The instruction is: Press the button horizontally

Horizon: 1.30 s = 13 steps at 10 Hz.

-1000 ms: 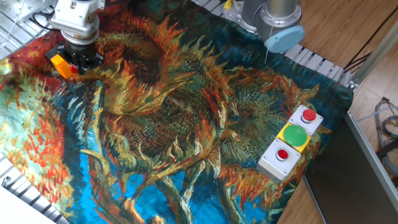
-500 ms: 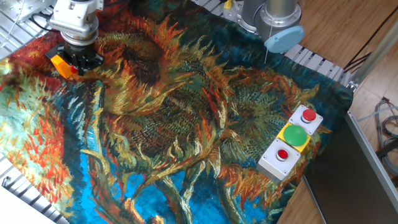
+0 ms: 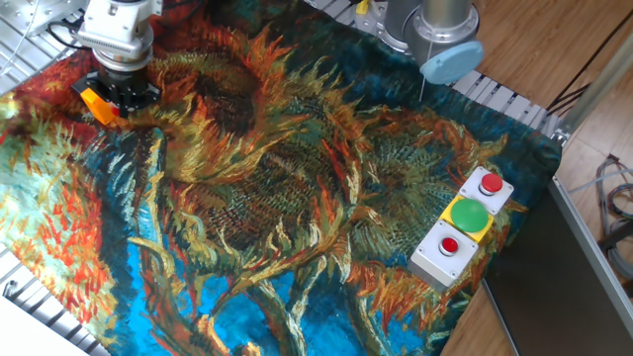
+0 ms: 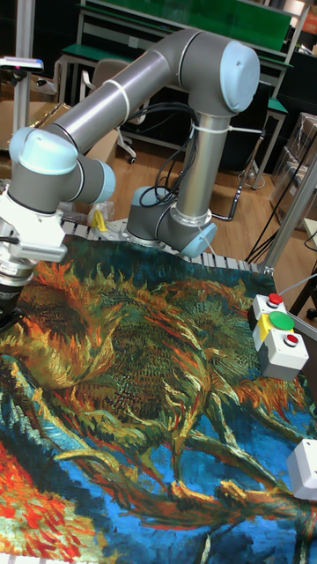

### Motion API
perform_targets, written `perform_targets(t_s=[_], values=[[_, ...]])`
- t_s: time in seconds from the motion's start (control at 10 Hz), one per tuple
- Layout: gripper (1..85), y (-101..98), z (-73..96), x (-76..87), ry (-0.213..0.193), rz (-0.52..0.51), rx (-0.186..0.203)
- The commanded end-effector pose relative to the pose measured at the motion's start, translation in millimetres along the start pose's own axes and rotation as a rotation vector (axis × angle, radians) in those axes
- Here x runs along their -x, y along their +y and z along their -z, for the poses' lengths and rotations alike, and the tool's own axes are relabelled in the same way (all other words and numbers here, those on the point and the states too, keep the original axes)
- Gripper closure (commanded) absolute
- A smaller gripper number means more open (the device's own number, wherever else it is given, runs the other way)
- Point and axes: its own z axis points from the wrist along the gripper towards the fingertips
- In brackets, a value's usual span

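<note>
The small orange-yellow box [image 3: 95,103] sits at the far left back of the cloth-covered table. My gripper [image 3: 124,96] hangs right beside it on its right side, dark fingers down at box height and touching or nearly touching it. The red button in the box's side still shows just beside the fingers. No gap between the fingertips shows, so I cannot tell their state. In the tall fixed view most of the arm shows. There the fingers are cut off at the left edge and the box is out of view.
A row of button boxes stands at the right edge: a grey box with a red button [image 3: 492,184], a yellow box with a green button [image 3: 469,214], another grey box [image 3: 449,246]. The arm's base [image 3: 435,30] stands at the back. A painted cloth [image 3: 297,198] covers the table.
My gripper has shifted slightly left toward the orange box, and the red spot seen at the box's side earlier still shows. Nothing else moved.
</note>
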Motion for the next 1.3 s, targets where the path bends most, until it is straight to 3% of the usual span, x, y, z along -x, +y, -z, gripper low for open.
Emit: perform_targets(t_s=[0.0,0.3,0.6,0.9,1.0,1.2], values=[[84.3,-11.4,0.4,-8.3,0.016,0.009,-0.027],[84.3,-16.4,-2.2,-8.6,0.012,0.026,-0.040],[84.3,-1.7,5.2,2.1,0.020,0.002,-0.039],[84.3,14.6,12.5,11.8,0.008,-0.009,0.001],[84.3,27.3,21.1,18.9,0.007,-0.033,0.018],[84.3,66.8,32.2,41.8,-0.038,-0.092,0.095]])
